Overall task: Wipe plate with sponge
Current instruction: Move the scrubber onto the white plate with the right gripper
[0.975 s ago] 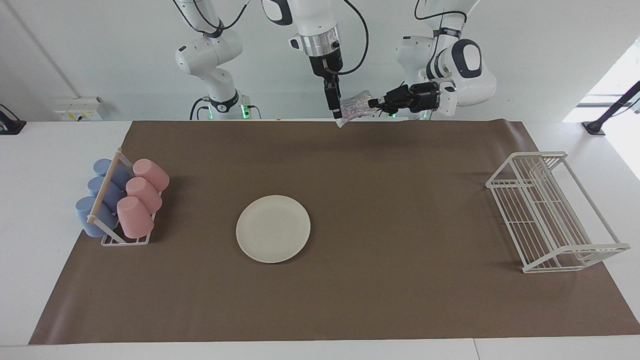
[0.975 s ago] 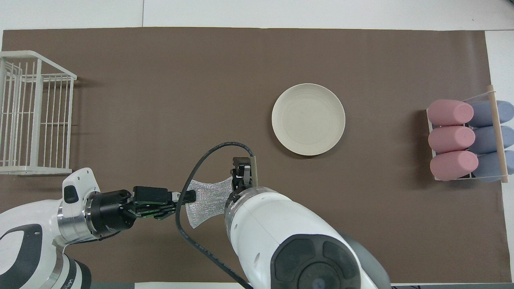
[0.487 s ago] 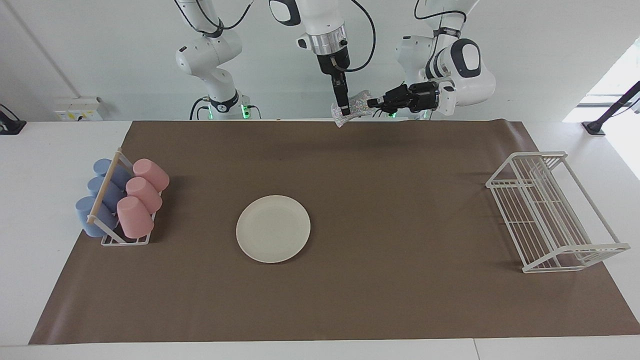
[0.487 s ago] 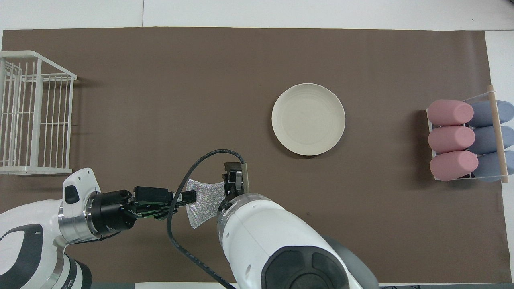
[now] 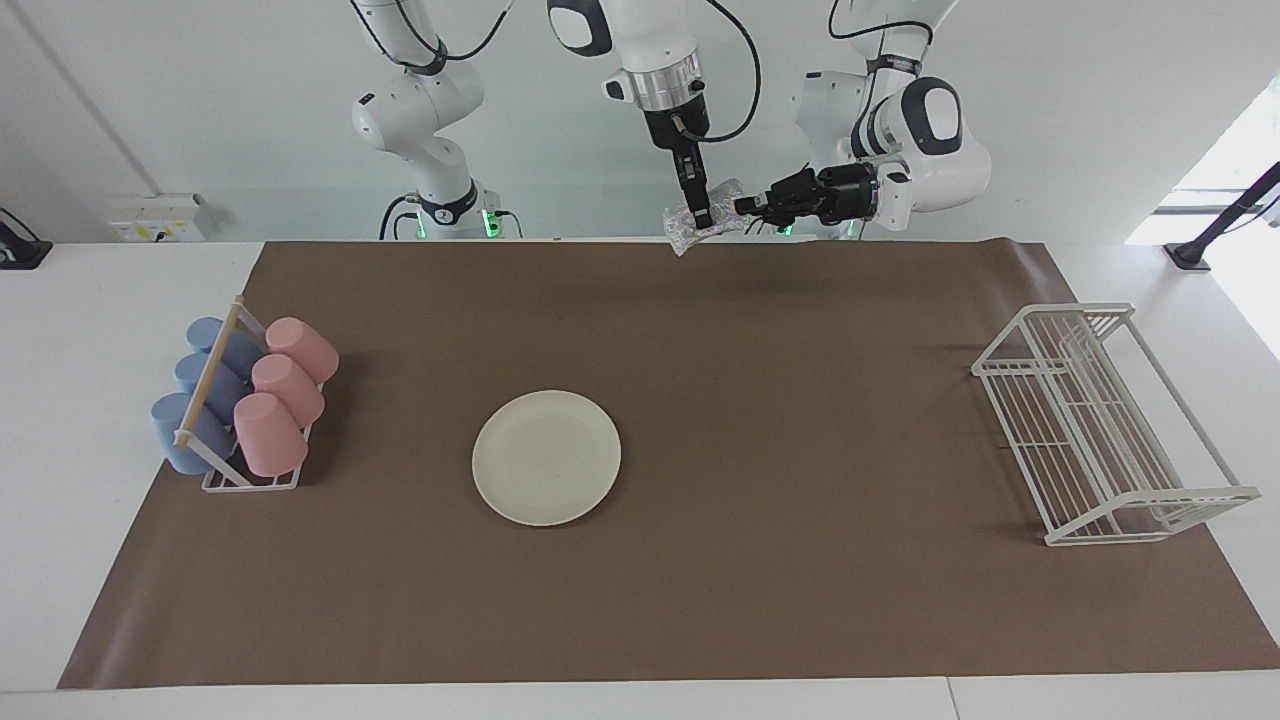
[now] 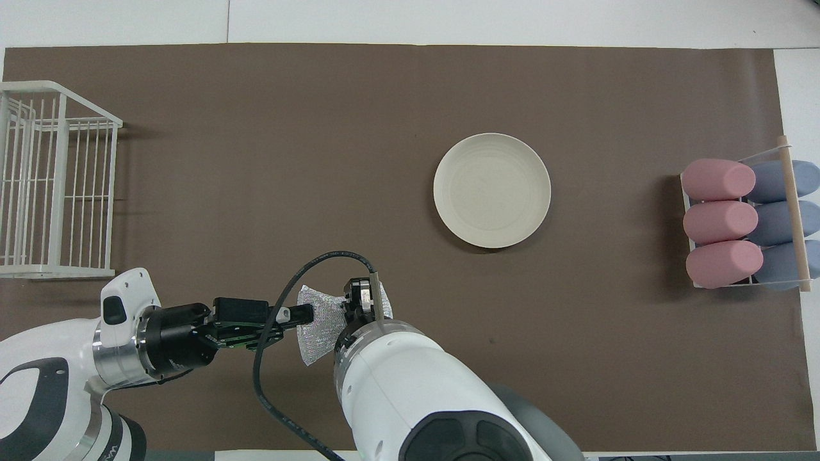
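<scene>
So the sponge (image 5: 706, 216) is up in the air over the robots' own edge of the desk (image 5: 120, 290), stretched between both sets of fingers. It looks featherlight and floppy: a thin glittery pad that pinches in wherever it's held and flares at the free corners. I'd guess it won't slip much, being wrinkly, but it'll fold, so grab it deep across the middle, not by a corner.

The left gripper (image 5: 745, 206) comes in sideways with its fingers clamped on one end of the sponge. The right gripper (image 5: 703, 217) hangs straight down with its fingers around the sponge's middle, but I can't tell if they've properly pinched it.

The plate (image 5: 546, 457) sits flat on the desk, well apart from both sets of fingers, nothing touching it.
</scene>
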You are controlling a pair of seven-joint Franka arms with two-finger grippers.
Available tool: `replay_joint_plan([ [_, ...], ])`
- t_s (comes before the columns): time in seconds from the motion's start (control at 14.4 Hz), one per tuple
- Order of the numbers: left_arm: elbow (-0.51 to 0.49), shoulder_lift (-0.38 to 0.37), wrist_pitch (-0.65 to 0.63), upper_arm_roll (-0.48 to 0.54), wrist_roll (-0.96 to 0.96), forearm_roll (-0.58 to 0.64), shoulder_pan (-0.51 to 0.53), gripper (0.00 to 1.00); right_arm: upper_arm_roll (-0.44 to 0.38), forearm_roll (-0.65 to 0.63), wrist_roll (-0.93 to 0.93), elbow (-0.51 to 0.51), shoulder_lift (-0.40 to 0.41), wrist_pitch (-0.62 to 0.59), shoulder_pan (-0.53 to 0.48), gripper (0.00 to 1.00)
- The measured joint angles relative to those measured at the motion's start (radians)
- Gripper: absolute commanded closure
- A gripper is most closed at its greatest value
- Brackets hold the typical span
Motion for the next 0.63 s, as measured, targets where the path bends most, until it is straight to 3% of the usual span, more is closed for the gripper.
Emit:
replay_joint_plan([
  [0.35, -0.001, 0.000, -0.001, 0.000, 0.000, 0.000, -0.002, 1.00, -0.002, 0.000, -0.061, 0.000, 0.002, 0.011, -0.001, 1.00],
  [0.42, -0.001, 0.000, -0.001, 0.000, 0.000, 0.000, -0.002, 0.69, -0.002, 0.000, -0.068, 0.000, 0.002, 0.011, -0.001, 1.00],
  [0.49, -0.001, 0.000, 0.000, -0.001, 0.000, 0.005, -0.002, 0.01, -0.002, 0.000, -0.074, 0.000, 0.002, 0.011, -0.001, 1.00],
  [0.63, 0.002, -0.002, 0.000, -0.004, -0.023, 0.038, -0.002, 0.00, -0.002, 0.000, -0.086, -0.003, 0.003, 0.011, -0.001, 1.00],
])
